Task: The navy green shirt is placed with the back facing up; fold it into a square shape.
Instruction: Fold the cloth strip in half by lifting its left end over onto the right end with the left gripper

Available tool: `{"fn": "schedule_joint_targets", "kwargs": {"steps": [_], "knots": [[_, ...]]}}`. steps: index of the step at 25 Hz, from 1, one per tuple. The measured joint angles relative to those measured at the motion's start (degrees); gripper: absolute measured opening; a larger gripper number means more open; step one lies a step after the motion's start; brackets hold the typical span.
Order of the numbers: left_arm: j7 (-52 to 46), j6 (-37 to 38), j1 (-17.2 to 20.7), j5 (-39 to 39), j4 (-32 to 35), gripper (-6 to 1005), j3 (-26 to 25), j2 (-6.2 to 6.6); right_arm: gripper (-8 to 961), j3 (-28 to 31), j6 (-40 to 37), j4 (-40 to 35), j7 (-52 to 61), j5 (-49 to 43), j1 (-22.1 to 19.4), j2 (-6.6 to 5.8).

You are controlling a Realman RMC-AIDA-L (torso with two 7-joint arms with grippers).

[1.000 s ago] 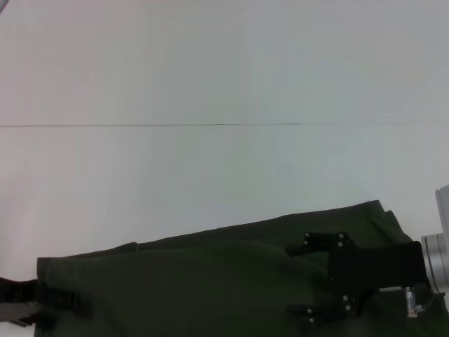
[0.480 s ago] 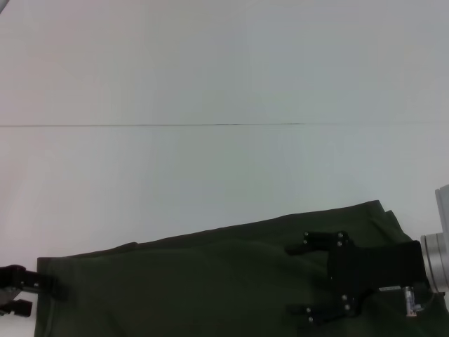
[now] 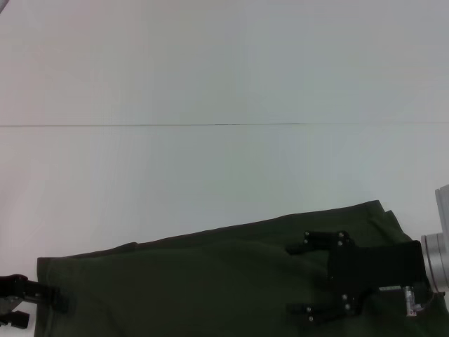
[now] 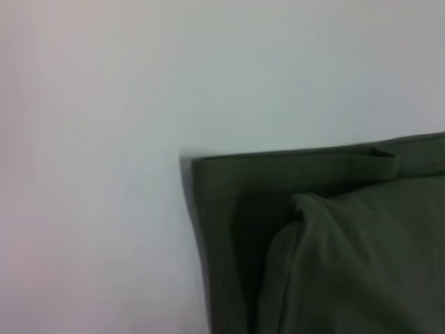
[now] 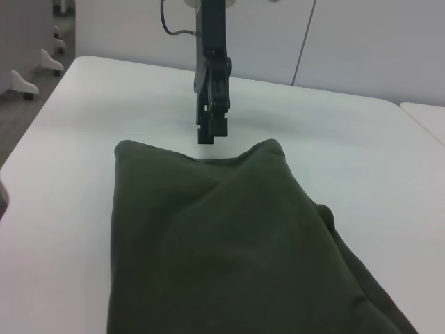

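Observation:
The navy green shirt (image 3: 210, 281) lies folded into a long band along the near edge of the table, plain side up. Its left corner shows in the lower right of the left wrist view as stacked layers of navy green shirt (image 4: 327, 250). My left gripper (image 3: 21, 305) sits at the shirt's left edge, open and holding nothing. The right wrist view looks along the shirt (image 5: 222, 243) to the left gripper (image 5: 212, 133) at its far end. My right gripper (image 3: 309, 277) hovers over the shirt's right part, fingers spread wide with no cloth between them.
The white table (image 3: 224, 84) stretches far ahead, with a thin seam (image 3: 175, 126) across it. In the right wrist view, chair casters (image 5: 31, 76) stand on the floor beyond the table's edge and a second white table (image 5: 427, 115) stands on the other side.
My left gripper has stayed at the shirt's left edge. The right gripper and the shirt have stayed put.

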Motion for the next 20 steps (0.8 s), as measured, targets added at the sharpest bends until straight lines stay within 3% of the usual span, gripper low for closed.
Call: {"fn": "schedule_joint_targets", "kwargs": {"steps": [20], "knots": [[-1.7, -2.6, 0.1, 0.0, -0.1, 881, 2.0, -1.38, 925, 0.1, -0.4, 0.0, 0.0, 0.1, -0.2, 0.00]]}}
